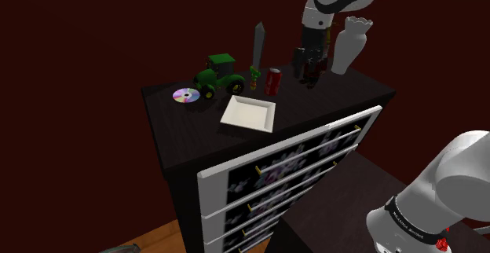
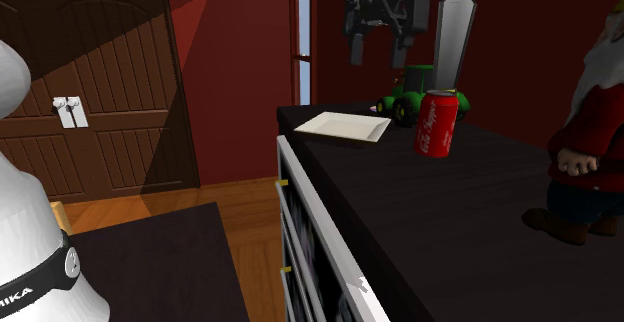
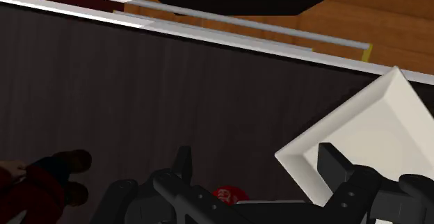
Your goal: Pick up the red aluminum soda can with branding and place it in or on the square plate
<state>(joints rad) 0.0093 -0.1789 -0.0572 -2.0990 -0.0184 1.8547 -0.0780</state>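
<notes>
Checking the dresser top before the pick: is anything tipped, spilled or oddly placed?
One oddity: the grey sword stands upright on its hilt, blade up, next to the red can. The can is upright, the square plate lies flat, and nothing is spilled.

On the dresser [image 1: 334, 94], can [image 1: 272, 81] stands near plate [image 1: 249, 113] (tractor [image 1: 217, 74] likewise).

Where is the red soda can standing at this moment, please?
In the shoulder view the red soda can stands upright on the dark dresser top, just behind the white square plate and right of the upright grey sword.
</notes>
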